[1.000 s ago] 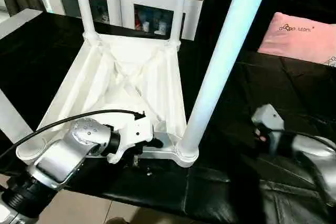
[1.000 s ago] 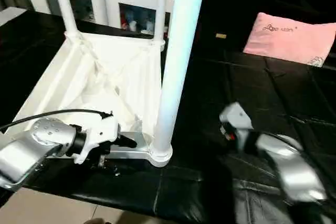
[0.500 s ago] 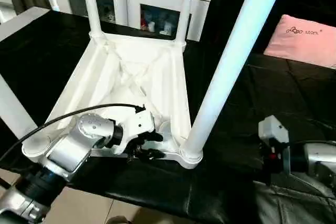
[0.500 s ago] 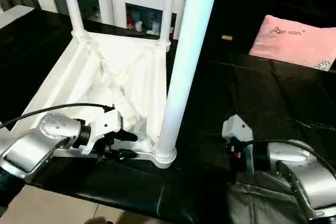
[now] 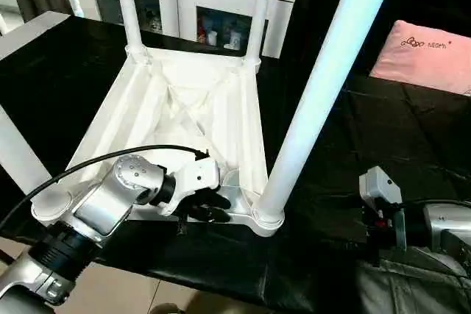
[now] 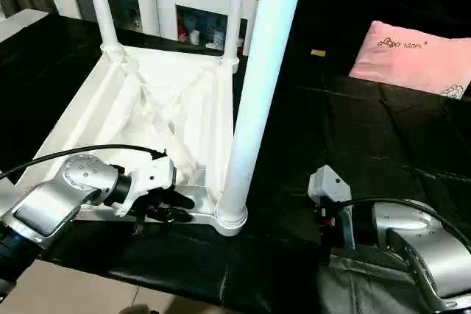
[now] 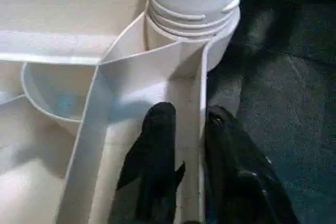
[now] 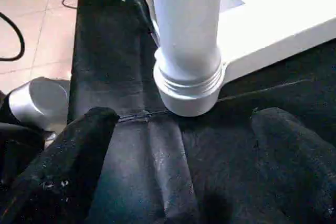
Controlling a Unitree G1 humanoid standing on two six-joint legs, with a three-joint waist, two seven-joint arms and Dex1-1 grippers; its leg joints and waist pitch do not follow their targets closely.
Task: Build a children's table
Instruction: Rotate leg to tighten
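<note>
The white tabletop (image 5: 184, 115) lies upside down on a black-covered surface, ribbed underside up. Legs stand in both far sockets (image 5: 125, 5) (image 5: 261, 5) and in the near right socket (image 5: 324, 86). Another leg (image 5: 15, 152) rises at the near left corner. My left gripper (image 7: 189, 111) is shut on the tabletop's near rim wall, one finger inside and one outside, just beside the near right socket (image 7: 191, 3). My right gripper (image 8: 178, 166) is open low over the black cover, right of that leg's base (image 8: 189, 85) and not touching it.
A pink pillow (image 5: 427, 53) lies on the black cover at the far right. The white glass-door cabinet (image 5: 191, 5) stands behind the tabletop. The cover's front edge (image 5: 221, 284) runs just under my arms, with tiled floor below.
My left gripper's fingers have come together on the near rim wall. My right arm shifted and settled to the right of the near right leg. The camera shifted a little.
</note>
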